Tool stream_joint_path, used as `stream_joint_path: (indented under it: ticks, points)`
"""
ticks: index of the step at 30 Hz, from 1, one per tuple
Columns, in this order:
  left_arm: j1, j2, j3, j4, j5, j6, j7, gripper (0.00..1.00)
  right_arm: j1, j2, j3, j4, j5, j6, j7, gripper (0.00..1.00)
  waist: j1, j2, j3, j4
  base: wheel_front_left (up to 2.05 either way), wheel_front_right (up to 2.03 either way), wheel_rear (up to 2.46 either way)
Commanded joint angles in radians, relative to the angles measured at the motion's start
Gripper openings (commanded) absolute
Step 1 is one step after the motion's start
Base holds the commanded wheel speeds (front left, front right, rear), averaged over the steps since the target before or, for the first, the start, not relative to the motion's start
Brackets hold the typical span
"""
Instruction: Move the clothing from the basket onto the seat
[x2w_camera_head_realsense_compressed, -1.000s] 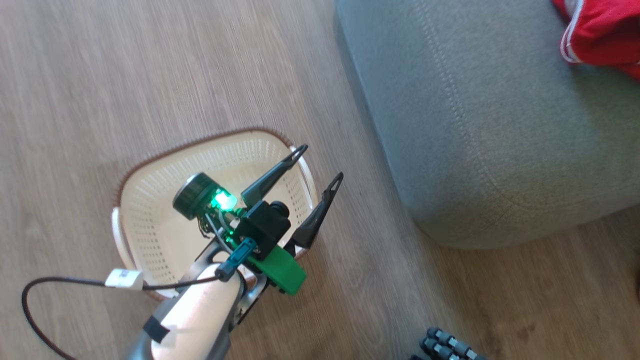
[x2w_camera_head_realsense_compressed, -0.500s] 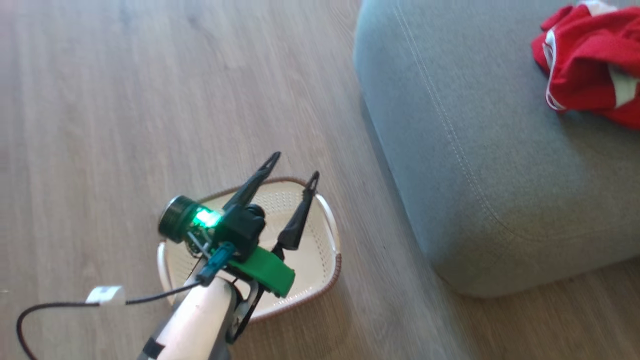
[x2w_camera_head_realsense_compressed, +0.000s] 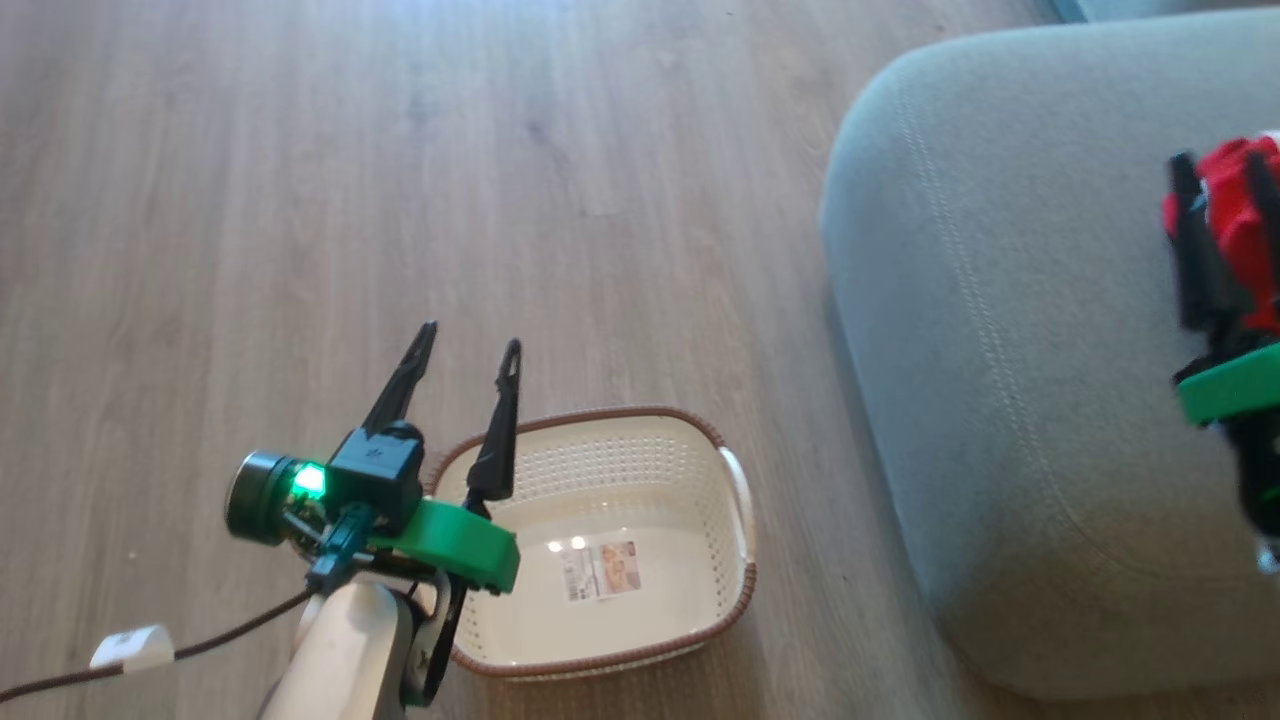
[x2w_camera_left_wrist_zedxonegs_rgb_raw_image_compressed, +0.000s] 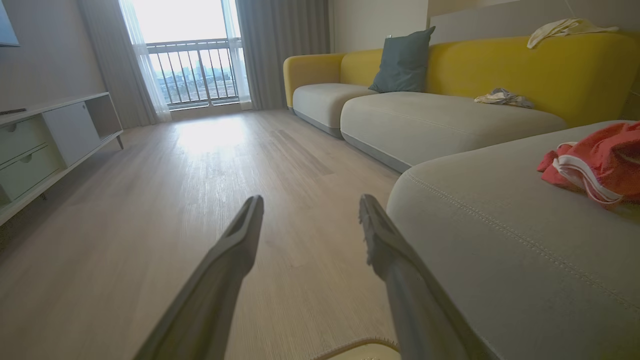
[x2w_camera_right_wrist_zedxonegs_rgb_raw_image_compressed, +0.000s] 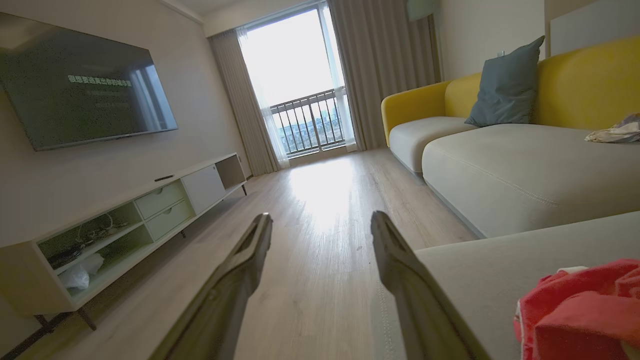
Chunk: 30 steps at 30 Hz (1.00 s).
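Your basket (x2w_camera_head_realsense_compressed: 600, 462) sits empty on the floor (x2w_camera_head_realsense_compressed: 300, 200). The red clothing (x2w_camera_head_realsense_compressed: 1232, 195) lies on the seat (x2w_camera_head_realsense_compressed: 1000, 350). Your left pincer (x2w_camera_head_realsense_compressed: 471, 336) and right pincer (x2w_camera_right_wrist_zedxonegs_rgb_raw_image_compressed: 321, 216) hang open, holding nothing. The task looks finished.

Basket (x2w_camera_head_realsense_compressed: 640, 460), just right of left gripper (x2w_camera_head_realsense_compressed: 471, 335): cream-white, perforated, brown woven rim. Seat (x2w_camera_head_realsense_compressed: 1000, 400), farther right: grey-green, pale stitch line. Clothing (x2w_camera_left_wrist_zedxonegs_rgb_raw_image_compressed: 595, 160): bright red, white bands. Floor (x2w_camera_head_realsense_compressed: 300, 200): pale wood grain.
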Motion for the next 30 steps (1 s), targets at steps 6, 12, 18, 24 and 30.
stream_joint_path:
  ticks: [6, 12, 18, 24, 30]
  points:
    - [0.0, -0.004, 0.077, -0.04, -0.003, 0.048, -0.005, 1.0, 0.084, 0.072, -0.002, -0.095, -0.064, 0.0, -0.018, 1.0, 0.0001, -0.0001, -0.023, 0.07, 0.0, 0.0, 0.0]
    - [0.026, -0.004, 0.089, -0.033, -0.012, 0.075, -0.005, 1.0, 0.167, 0.18, -0.034, -0.111, -0.11, 0.0, -0.019, 1.0, 0.0001, -0.0001, -0.036, 0.106, 0.0, 0.0, 0.0]
    - [0.048, -0.004, 0.1, -0.023, -0.038, 0.1, -0.005, 1.0, 0.219, 0.258, -0.047, -0.119, -0.177, 0.0, -0.019, 1.0, 0.0001, -0.0001, -0.04, 0.121, 0.0, 0.0, 0.0]
    - [0.065, -0.004, 0.098, 0.003, -0.045, 0.136, -0.005, 1.0, 0.272, 0.322, -0.068, -0.122, -0.247, 0.0, -0.019, 1.0, 0.0001, -0.0001, -0.04, 0.132, 0.0, 0.0, 0.0]
    - [0.073, -0.004, 0.096, 0.021, -0.029, 0.171, -0.005, 1.0, 0.298, 0.36, -0.07, -0.1, -0.278, 0.0, -0.019, 1.0, 0.0001, -0.0001, -0.039, 0.137, 0.0, 0.0, 0.0]
